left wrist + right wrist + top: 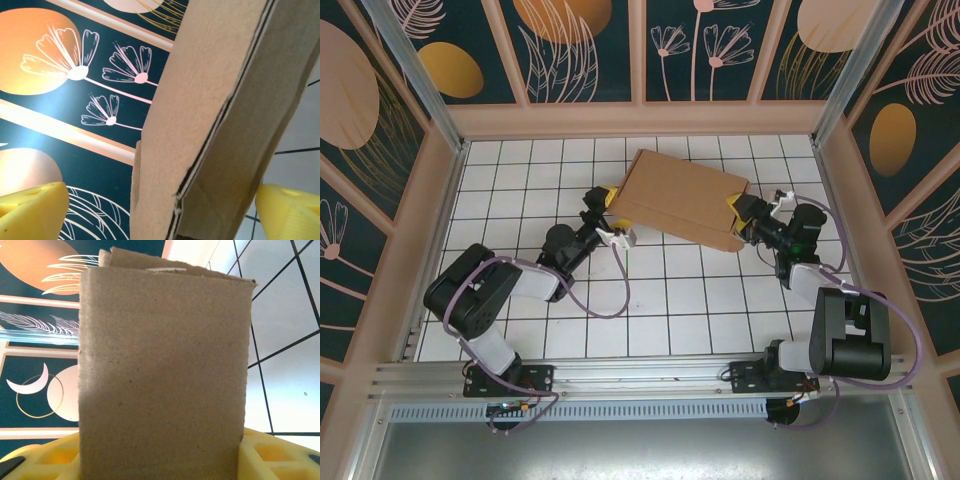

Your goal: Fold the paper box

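Brown paper box (pixel 678 197), long axis left-right, right end nearer.

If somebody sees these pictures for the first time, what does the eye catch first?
First comes the brown paper box, at the far middle of the white tiled table, between the two arms. The right gripper pinches its right end, and the left gripper stands open around its left end. The dark walls with orange discs and pale flowers also draw the eye.
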Robot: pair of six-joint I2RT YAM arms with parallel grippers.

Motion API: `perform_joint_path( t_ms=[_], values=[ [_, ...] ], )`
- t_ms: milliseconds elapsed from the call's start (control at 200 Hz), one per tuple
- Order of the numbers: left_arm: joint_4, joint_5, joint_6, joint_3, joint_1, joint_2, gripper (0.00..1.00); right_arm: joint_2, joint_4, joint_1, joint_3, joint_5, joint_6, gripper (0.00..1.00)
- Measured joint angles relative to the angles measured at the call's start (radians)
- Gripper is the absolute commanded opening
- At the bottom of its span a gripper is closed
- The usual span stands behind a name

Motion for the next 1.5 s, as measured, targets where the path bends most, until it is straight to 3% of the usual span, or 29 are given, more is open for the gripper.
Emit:
perform_joint_path(
  t_ms=[531,646,1106,1271,1496],
  values=[
    [0.006,0.032,0.074,0.021,-0.009,0.036,0.5,0.002,0.043,0.0,-0.006,-0.011,0.04,0.54],
    [-0.037,0.031,0.053,0.021,-0.009,0.022,0.4,0.002,0.042,0.0,-0.006,-0.01,0.047,0.61],
    [-0.42,0.029,-0.11,0.056,-0.012,-0.14,0.33,0.0,0.051,0.003,-0.006,-0.008,0.029,0.87],
    [-0.608,0.018,-0.2,0.093,-0.021,-0.206,0.35,-0.044,0.007,-0.003,-0.004,0.022,-0.009,0.91],
    [-0.835,0.011,-0.311,0.169,-0.034,-0.259,0.33,-0.149,-0.199,-0.013,0.029,0.08,-0.137,0.93]
  ],
)
